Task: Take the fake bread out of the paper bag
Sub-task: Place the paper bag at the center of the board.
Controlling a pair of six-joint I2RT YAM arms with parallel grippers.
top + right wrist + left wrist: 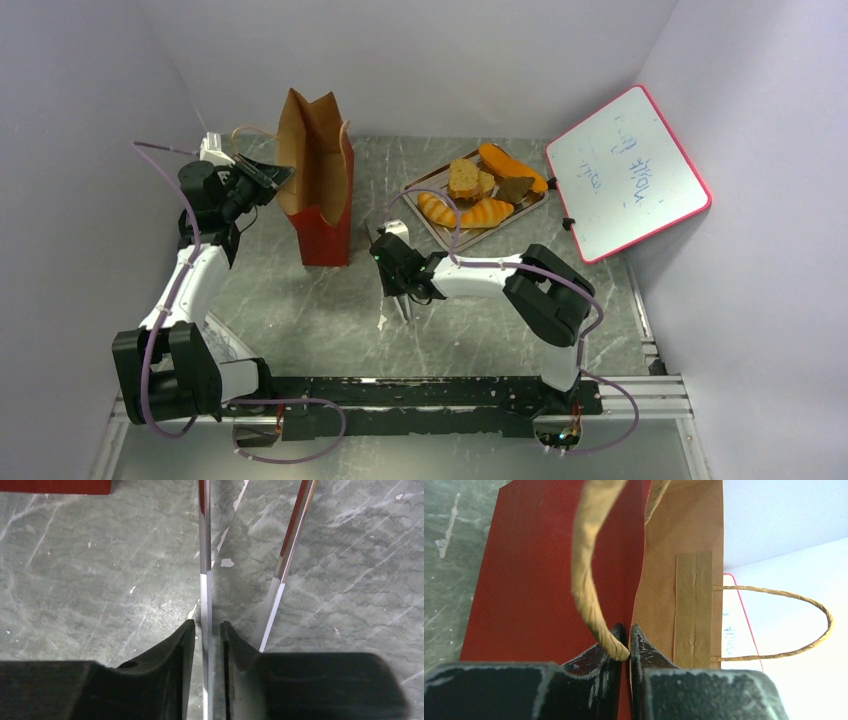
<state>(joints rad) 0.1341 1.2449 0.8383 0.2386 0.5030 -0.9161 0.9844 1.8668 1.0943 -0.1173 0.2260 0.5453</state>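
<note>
The paper bag [322,195], red outside and brown inside, stands upright and open at the back left. My left gripper [268,178] is shut on its top edge beside a cord handle [586,580]; the left wrist view shows the bag wall [534,580] pinched between the jaws [628,639]. The fake bread lies on a grey metal tray [425,182]: a speckled slice [463,178], a long loaf [510,163] and ridged rolls [487,211]. My right gripper [405,300] points down at the table, slightly open around one arm of metal tongs [204,580]. The bag's inside is partly in view.
A white board with a red rim [628,170] leans at the back right beside the tray. The tongs' second arm [289,555] sticks out to the right of my right fingers. The bag's red base corner [55,486] shows at the top left of the right wrist view.
</note>
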